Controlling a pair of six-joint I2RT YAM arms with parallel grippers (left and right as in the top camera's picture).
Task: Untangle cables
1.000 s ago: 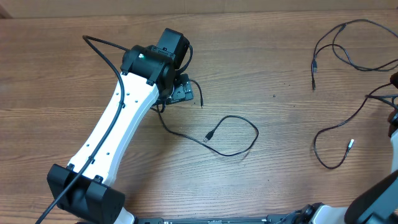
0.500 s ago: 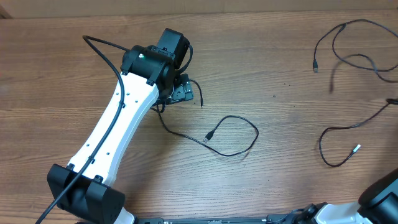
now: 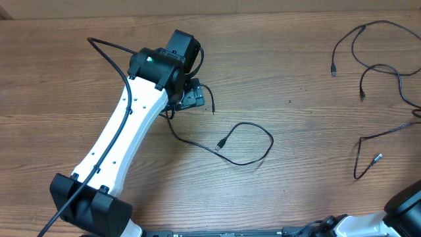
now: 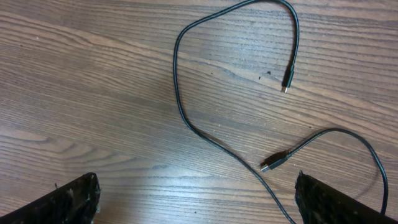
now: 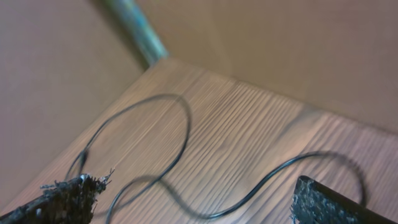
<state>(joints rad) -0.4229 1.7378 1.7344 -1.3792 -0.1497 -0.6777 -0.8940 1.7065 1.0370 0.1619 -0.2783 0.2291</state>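
Note:
Thin black cables lie loose on the wooden table. One cable (image 3: 253, 141) curls across the middle, its plug (image 3: 222, 143) pointing left; the left wrist view shows this cable (image 4: 186, 118) running between the fingers with two plugs (image 4: 268, 166) beyond. My left gripper (image 3: 189, 93) (image 4: 199, 211) is open well above the table and holds nothing. More cables (image 3: 375, 49) loop at the far right, and a lower one (image 3: 360, 161) ends in a plug (image 3: 378, 157). My right gripper (image 5: 193, 208) is open, out of the overhead view, with a blurred cable (image 5: 249, 186) lying under it.
The left arm (image 3: 125, 131) stretches diagonally from the front left, its own thick black cable (image 3: 108, 56) arching over it. The right arm's base (image 3: 404, 204) sits at the front right corner. A brown wall (image 5: 280, 43) borders the table beyond the right gripper.
The right gripper has opened and its arm has left the overhead view's right edge. The right-hand cables shifted rightward, the lower loop sliding toward the edge. The left arm has not moved.

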